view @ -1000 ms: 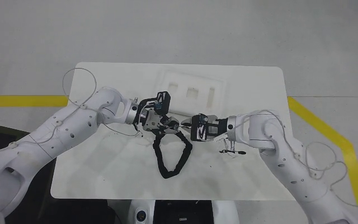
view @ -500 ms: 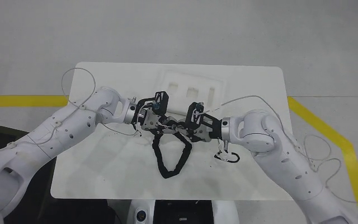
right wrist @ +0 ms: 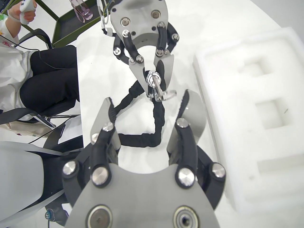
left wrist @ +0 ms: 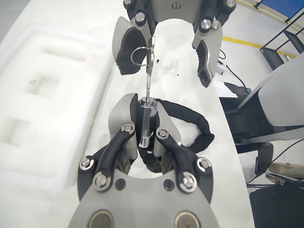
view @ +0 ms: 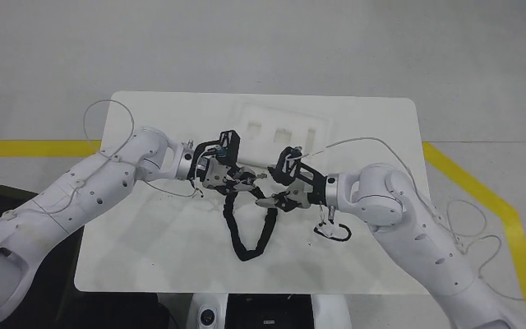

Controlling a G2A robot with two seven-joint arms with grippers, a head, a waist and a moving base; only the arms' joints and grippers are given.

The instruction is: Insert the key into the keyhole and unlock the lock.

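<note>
**A:** So where's the key (left wrist: 149, 72) at?

**B:** Tip's in the lock (left wrist: 147, 122), mid-surface (view: 164, 255). Left pincer (left wrist: 144, 107) is clamped on the lock, probably bracing it for the turn. Right pincer (left wrist: 165, 73) gapes wide around the key, gripping nothing. Chain (view: 246, 243) droops toward 6 o'clock, foam tray (view: 283, 123) at 12.

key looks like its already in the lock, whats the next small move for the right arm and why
Probably close the right gripper on the key. The key stands in the keyhole of the lock, which the left gripper clamps. The right jaws are spread open on either side of the key's head, so nothing can turn it yet.
</note>
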